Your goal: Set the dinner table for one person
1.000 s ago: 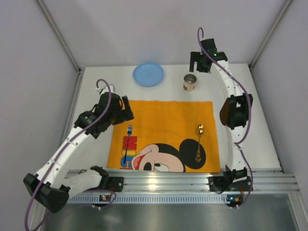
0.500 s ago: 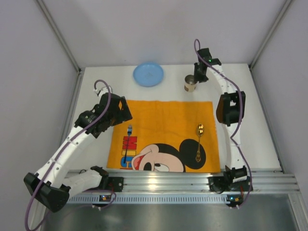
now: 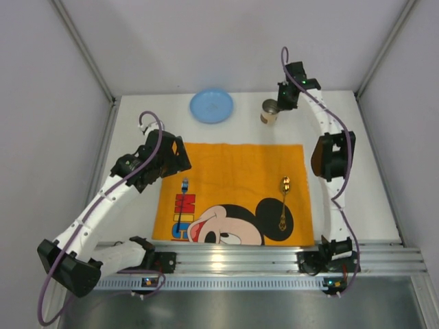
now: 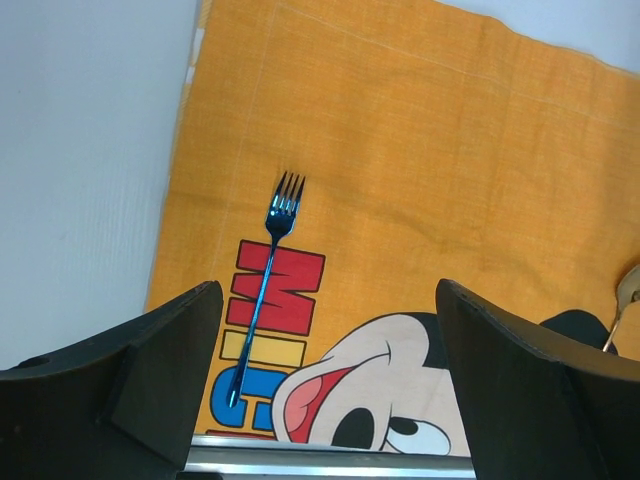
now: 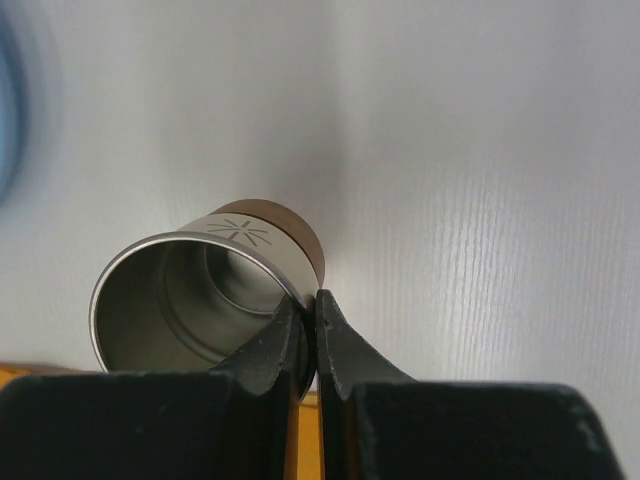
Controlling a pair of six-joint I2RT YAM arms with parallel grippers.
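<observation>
On the white dinner table point(image 3: 370, 171) lies an orange cartoon-mouse placemat point(image 3: 233, 171). A blue fork point(image 3: 183, 199) rests on its left side and a gold spoon point(image 3: 283, 202) on its right. My right gripper point(image 3: 280, 103) is shut on the wall of a metal cup point(image 3: 269, 112) beyond the mat's far edge. In the right wrist view one finger sits inside the cup point(image 5: 180, 290) and the other outside, at the gripper point(image 5: 312, 300). My left gripper point(image 4: 330, 288) hangs open and empty above the mat's left part, with the fork point(image 4: 265, 285) ahead of it.
A light blue plate point(image 3: 211, 106) lies on the table at the back, left of the cup. Grey walls enclose the table on three sides. A metal rail point(image 3: 260, 257) carrying both arm bases runs along the near edge.
My right gripper has come down onto the cup and shut on its wall; the cup now leans slightly and has shifted a little away. The left arm has barely moved.
</observation>
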